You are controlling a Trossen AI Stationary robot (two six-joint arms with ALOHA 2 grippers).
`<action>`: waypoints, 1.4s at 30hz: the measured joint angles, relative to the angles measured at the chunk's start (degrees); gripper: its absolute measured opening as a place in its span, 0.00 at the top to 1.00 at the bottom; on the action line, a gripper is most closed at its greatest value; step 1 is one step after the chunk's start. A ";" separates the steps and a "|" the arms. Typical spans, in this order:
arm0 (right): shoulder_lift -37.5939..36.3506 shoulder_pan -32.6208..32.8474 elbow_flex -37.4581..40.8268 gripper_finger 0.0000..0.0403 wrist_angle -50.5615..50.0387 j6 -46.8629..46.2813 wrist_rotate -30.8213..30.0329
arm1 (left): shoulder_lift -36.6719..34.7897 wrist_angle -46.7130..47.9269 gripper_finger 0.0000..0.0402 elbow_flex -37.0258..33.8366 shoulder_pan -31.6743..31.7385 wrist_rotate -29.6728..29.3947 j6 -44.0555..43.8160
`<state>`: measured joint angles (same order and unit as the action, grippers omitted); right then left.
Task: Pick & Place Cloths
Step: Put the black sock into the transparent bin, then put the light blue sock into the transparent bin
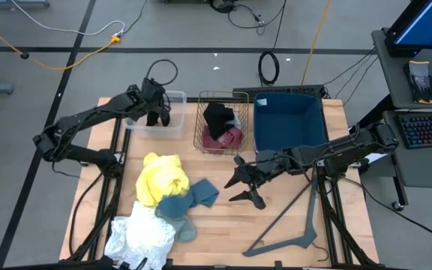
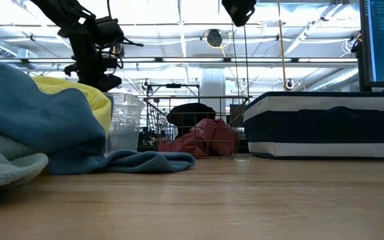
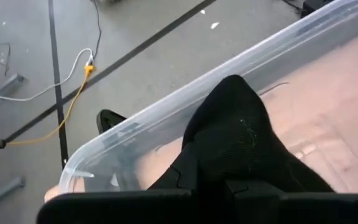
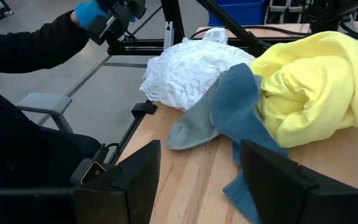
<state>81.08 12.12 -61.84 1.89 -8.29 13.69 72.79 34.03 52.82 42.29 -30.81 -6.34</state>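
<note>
Your left gripper hangs over the clear plastic bin at the desk's far edge, pinching a black cloth. Yellow, teal-blue and white cloths crowd the near-left. Your right gripper, fingers spread and empty, hovers over bare wood beside them.

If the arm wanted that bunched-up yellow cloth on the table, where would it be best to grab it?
Probably from above, on the humped top fold of the yellow cloth. It sits bunched high, its lower edge resting on the teal-blue cloth, so pinching the crest should avoid catching that one. The open right gripper is nearest; the left gripper is over the clear plastic bin.
</note>
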 joint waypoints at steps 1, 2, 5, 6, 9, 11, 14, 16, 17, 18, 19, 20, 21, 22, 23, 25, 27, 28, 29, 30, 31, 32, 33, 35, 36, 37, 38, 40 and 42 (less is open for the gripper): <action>0.00 0.02 0.00 0.48 0.00 0.00 0.02 | 0.00 0.41 0.98 0.00 0.08 0.11 -0.17; 0.00 0.02 0.00 0.48 0.00 0.00 0.01 | 0.00 0.84 0.98 0.00 0.08 0.30 -0.22; 0.00 0.02 0.00 0.48 0.00 0.00 -0.02 | 0.00 1.04 0.97 0.00 0.08 1.91 -0.23; 0.00 0.02 0.00 0.48 0.00 0.00 -0.02 | 0.00 1.07 0.96 0.00 0.08 3.05 -0.21; 0.02 0.02 0.00 0.48 0.00 0.00 0.00 | 0.00 1.49 0.90 0.02 0.08 6.29 -0.01; 0.02 0.02 0.00 0.48 0.02 0.00 0.04 | 0.00 2.32 0.84 0.02 0.08 7.28 0.01; 0.02 0.28 0.00 0.48 0.00 0.00 0.01 | 0.00 4.53 0.73 0.02 0.08 8.24 -0.27; 0.02 0.68 0.00 0.48 0.00 0.00 -0.03 | -0.01 6.05 0.64 0.02 0.07 8.90 -0.27; 0.02 0.92 0.00 0.48 0.01 0.00 -0.02 | -0.02 6.92 0.60 0.02 -0.05 9.21 -0.28; 0.02 1.13 0.00 0.48 0.02 0.00 -0.02 | -0.02 7.70 0.56 0.02 -0.03 9.62 -0.28; 0.02 1.34 0.00 0.48 0.04 0.00 -0.02 | -0.04 8.09 0.52 0.02 -0.03 9.94 -0.23; 0.02 1.56 0.00 0.48 0.04 0.00 -0.02 | -0.14 8.33 0.48 0.02 -0.03 10.36 -0.21; 0.04 1.74 0.00 0.48 0.04 0.00 -0.02 | -0.37 8.64 0.44 0.02 -0.03 11.03 -0.23; 0.02 1.93 0.00 0.48 0.04 0.00 -0.02 | -0.60 8.84 0.41 0.02 -0.03 11.86 -0.20; 0.03 2.07 0.00 0.48 0.04 0.00 -0.02 | -0.92 8.85 0.38 0.02 -0.09 12.88 -0.21; 0.04 2.46 0.00 0.48 0.04 0.08 -0.07 | -1.86 8.84 0.33 0.02 -0.11 15.15 0.00; 0.04 2.94 0.00 0.48 0.05 0.81 -0.13 | -3.36 8.84 0.29 0.05 -0.45 16.95 0.27; 0.04 3.23 0.00 0.48 0.06 1.53 -0.13 | -4.22 8.80 0.27 0.07 -0.59 17.64 0.29; 0.12 3.55 0.00 0.48 0.09 2.31 -0.12 | -5.12 8.78 0.26 0.07 -0.83 18.05 0.22; 0.52 3.85 0.00 0.48 0.49 3.24 -0.12 | -6.17 8.76 0.24 0.07 -1.14 18.76 0.21; 1.09 4.19 0.00 0.48 1.26 4.25 -0.10 | -7.39 8.72 0.23 0.07 -1.52 19.24 0.21; 1.67 4.66 0.00 0.48 1.85 5.37 -0.13 | -8.61 8.71 0.23 0.07 -1.89 19.55 0.21; 2.34 5.19 0.00 0.48 2.28 6.45 -0.14 | -9.83 8.69 0.22 0.07 -2.25 19.90 0.19; 4.03 6.19 0.00 0.48 5.06 8.54 -0.13 | -12.44 8.44 0.22 0.07 -3.22 20.36 0.18; 5.01 6.57 0.00 0.48 6.40 9.73 -0.13 | -13.75 8.12 0.22 0.07 -3.71 20.37 0.20; 5.98 6.90 0.00 0.48 7.28 10.83 -0.09 | -15.18 7.64 0.22 0.07 -4.25 20.39 0.24; 6.88 7.19 0.00 0.48 7.76 11.80 -0.08 | -16.51 7.27 0.23 0.08 -4.77 20.39 0.39; 8.57 7.45 0.00 0.48 8.07 12.62 -0.58 | -19.14 5.93 0.24 0.09 -5.96 20.39 0.48; 10.30 7.39 0.00 0.48 9.28 12.78 -2.55 | -21.69 4.30 0.25 0.09 -7.05 20.52 0.65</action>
<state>91.38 19.51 -61.84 11.17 4.49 11.14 51.10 38.33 52.90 35.24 -10.28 -5.69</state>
